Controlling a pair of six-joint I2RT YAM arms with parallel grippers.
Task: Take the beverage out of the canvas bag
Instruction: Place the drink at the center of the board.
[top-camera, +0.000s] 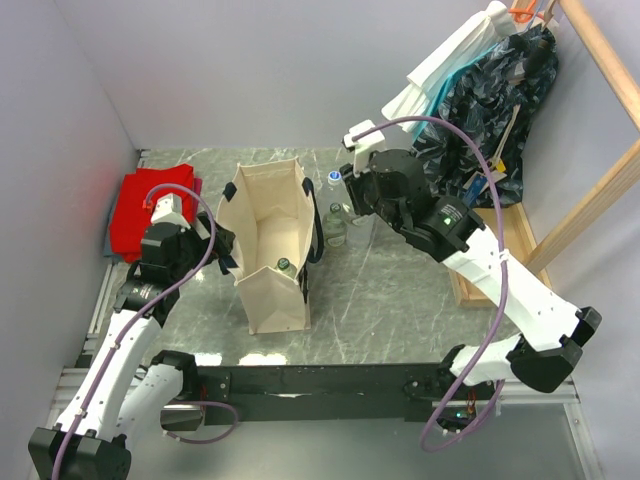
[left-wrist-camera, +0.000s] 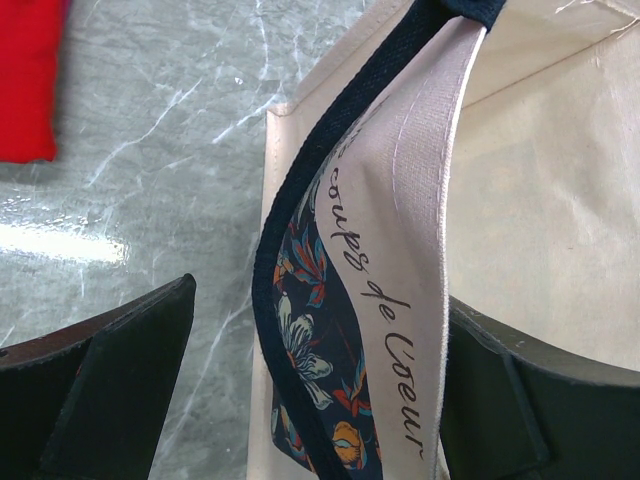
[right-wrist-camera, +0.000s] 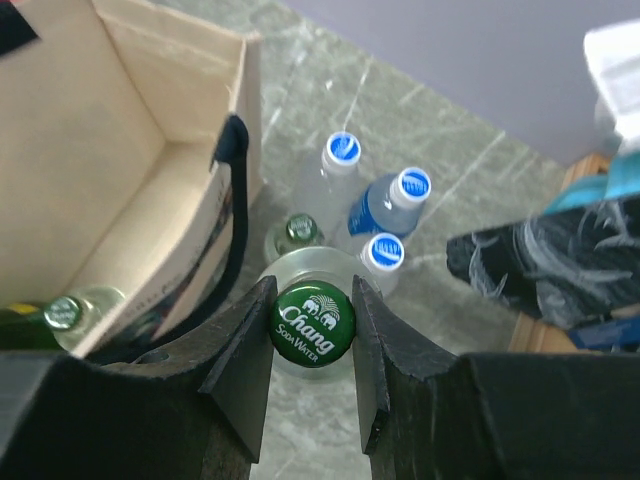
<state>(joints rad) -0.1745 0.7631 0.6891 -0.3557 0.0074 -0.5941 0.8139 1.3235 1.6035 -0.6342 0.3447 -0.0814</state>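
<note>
The right gripper (right-wrist-camera: 312, 290) is closed on the neck of a green-capped soda water bottle (right-wrist-camera: 312, 322), outside the canvas bag (top-camera: 262, 225) and just beside its right wall. Below it, three blue-capped bottles (right-wrist-camera: 383, 252) and another green-capped one (right-wrist-camera: 300, 230) stand close together on the desk (top-camera: 400, 310). The held bottle's base is clear of the desk. The left gripper (left-wrist-camera: 320, 290) straddles the bag's rim and navy strap. Its jaws look open, with a gap showing on one side. So this bottle seems to be out and only needs setting down and releasing. A second green-capped bottle (right-wrist-camera: 62, 312) sits inside the bag, so the job looks partly done, with at least that one left to lift out
</note>
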